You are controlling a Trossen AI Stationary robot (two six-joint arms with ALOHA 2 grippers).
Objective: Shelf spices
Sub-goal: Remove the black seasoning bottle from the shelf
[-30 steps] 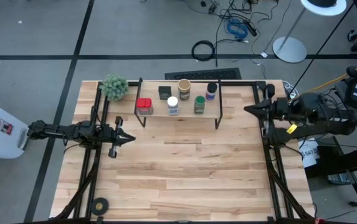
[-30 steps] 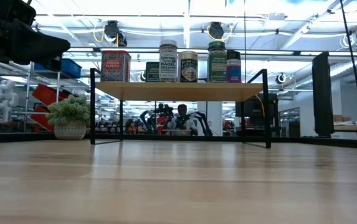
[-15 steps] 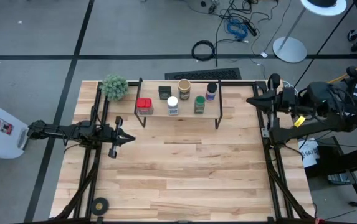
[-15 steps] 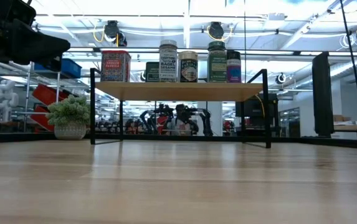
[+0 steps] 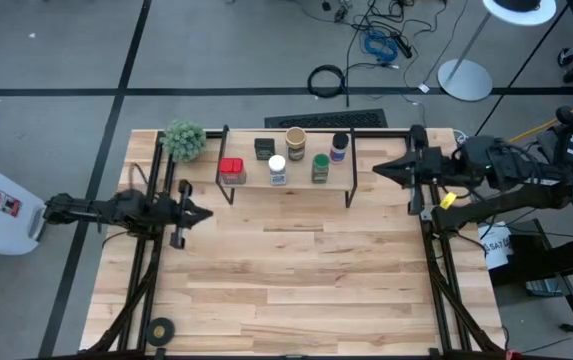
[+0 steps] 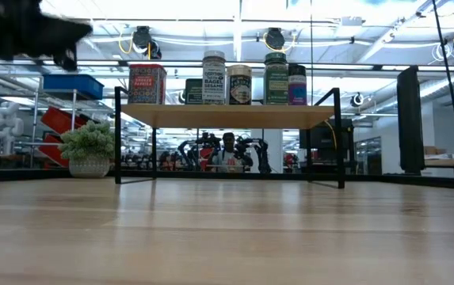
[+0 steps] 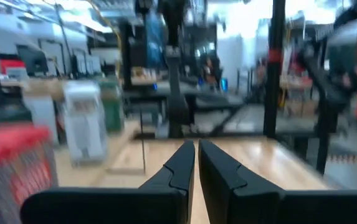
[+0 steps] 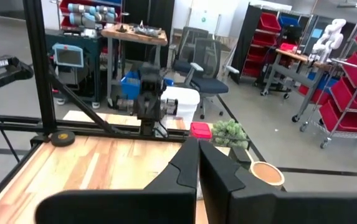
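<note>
The shelf (image 5: 296, 178), a pale board on thin black legs, stands at the table's far edge. Upright on it are six spices: a red tin (image 5: 231, 168), dark square tin (image 5: 263, 148), white-lidded jar (image 5: 277, 168), tan cylinder (image 5: 295, 140), green-lidded jar (image 5: 321, 165) and dark-lidded jar (image 5: 339, 146)

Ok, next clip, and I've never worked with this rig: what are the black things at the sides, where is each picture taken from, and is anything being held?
They are two robot arms at a wooden table. One picture looks straight down on it, one looks level across its top, and two come from cameras on the wrists. The left gripper hangs over the table's left side, the right gripper beside the shelf's right end. Both are shut and hold nothing. The shelf, a low rack at the far edge, carries six spices, among them a red tin and a tan cylinder. A green plant ball sits to its left, and a black tape roll lies near the front corner.
</note>
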